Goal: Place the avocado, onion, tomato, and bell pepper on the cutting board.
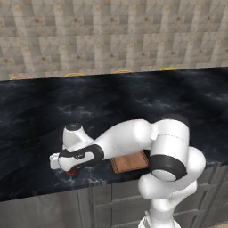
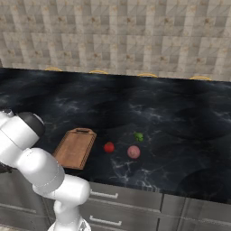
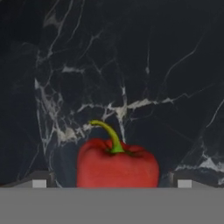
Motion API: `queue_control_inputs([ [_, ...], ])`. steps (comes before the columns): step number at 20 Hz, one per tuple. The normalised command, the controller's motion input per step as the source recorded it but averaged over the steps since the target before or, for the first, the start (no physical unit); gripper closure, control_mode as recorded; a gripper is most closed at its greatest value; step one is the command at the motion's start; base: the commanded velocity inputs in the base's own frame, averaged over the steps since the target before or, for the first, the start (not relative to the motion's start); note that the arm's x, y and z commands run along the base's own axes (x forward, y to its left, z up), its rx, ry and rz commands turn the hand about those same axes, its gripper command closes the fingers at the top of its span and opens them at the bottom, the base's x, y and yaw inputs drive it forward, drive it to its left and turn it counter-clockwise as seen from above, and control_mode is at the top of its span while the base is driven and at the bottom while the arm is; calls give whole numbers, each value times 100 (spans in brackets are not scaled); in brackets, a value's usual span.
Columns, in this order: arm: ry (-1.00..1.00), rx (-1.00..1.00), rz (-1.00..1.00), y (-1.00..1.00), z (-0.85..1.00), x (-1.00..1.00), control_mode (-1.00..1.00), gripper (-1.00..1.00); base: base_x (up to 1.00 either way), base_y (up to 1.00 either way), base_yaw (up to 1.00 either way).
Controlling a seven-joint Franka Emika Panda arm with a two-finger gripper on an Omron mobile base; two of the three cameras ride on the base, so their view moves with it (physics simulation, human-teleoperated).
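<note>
In the hand view a red bell pepper (image 3: 117, 165) with a curved green stem stands on the black counter. My gripper (image 3: 111, 183) is open, with one fingertip on each side of the pepper and a gap between. From the left base view the gripper (image 1: 67, 167) hangs low over the counter's front left, and a bit of the pepper (image 1: 71, 172) shows under it. The wooden cutting board (image 2: 76, 148) lies bare near the front edge. To its right lie the red tomato (image 2: 108, 147), the pale pink onion (image 2: 133, 151) and the green avocado (image 2: 138, 136).
The black marble counter (image 1: 133, 102) runs to a tiled wall at the back. Grey drawer fronts (image 2: 135, 203) sit below its front edge. In the left base view my arm covers part of the cutting board (image 1: 129, 162).
</note>
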Motion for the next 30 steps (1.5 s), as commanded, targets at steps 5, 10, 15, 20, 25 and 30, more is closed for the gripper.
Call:
queue_control_inputs([
  [5, 0, 1, 0, 0, -7, 0, -100, 100, 0, 0, 0],
  [10, -2, 4, -7, 0, 26, 0, -100, 100, 0, 0, 0],
  [15, -15, 7, -16, -4, 89, -3, -100, 100, 0, 0, 0],
  [20, -16, 0, -21, -28, 76, -16, -100, 100, 0, 0, 0],
  [25, -10, -4, -22, -52, 29, -2, -100, 100, 0, 0, 0],
  [30, -1, -6, -23, -66, 8, 2, -100, 100, 0, 0, 0],
])
